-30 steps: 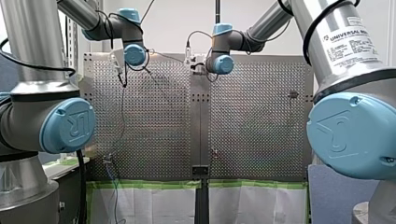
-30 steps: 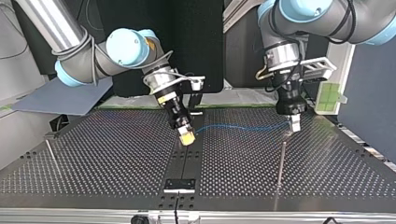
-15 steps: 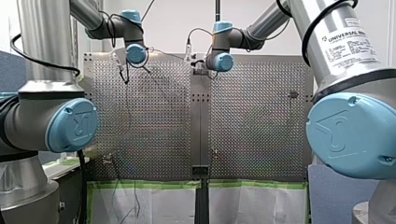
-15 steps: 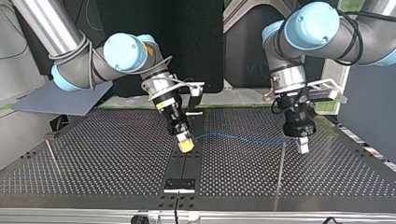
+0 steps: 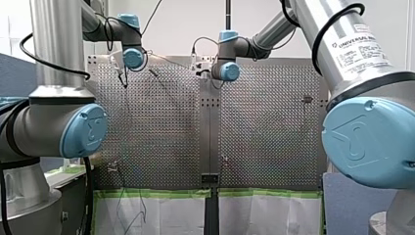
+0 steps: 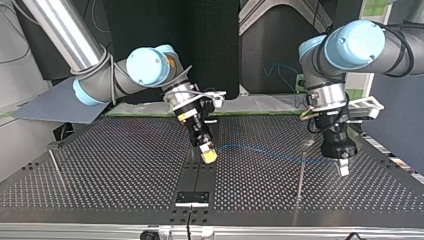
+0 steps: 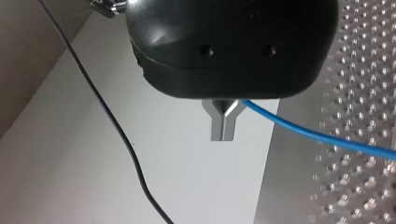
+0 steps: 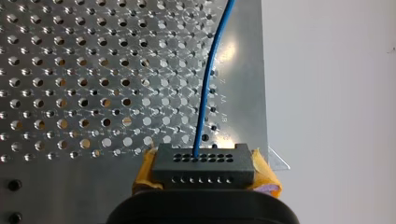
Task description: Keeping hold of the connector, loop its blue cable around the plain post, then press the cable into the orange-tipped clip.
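While my right end effector (image 6: 207,154) clamps the black multi-hole connector (image 8: 201,166) between yellow pads, my left end effector (image 7: 224,125) pinches the thin blue cable (image 7: 317,135), stretched above the perforated metal surface (image 6: 125,170) beside a slim metal post (image 6: 301,175). Looping and clipping both seem undone.

Tightest bit is near the table's (image 6: 110,170) edge at the top view's right: a thin post (image 6: 301,175) stands just beside my left gripper (image 6: 343,169), and the blue cable (image 6: 265,153) strings low across from it to my right gripper (image 6: 208,156) mid-table. A second post (image 6: 56,167) guards the opposite edge; open perforated surface lies between.
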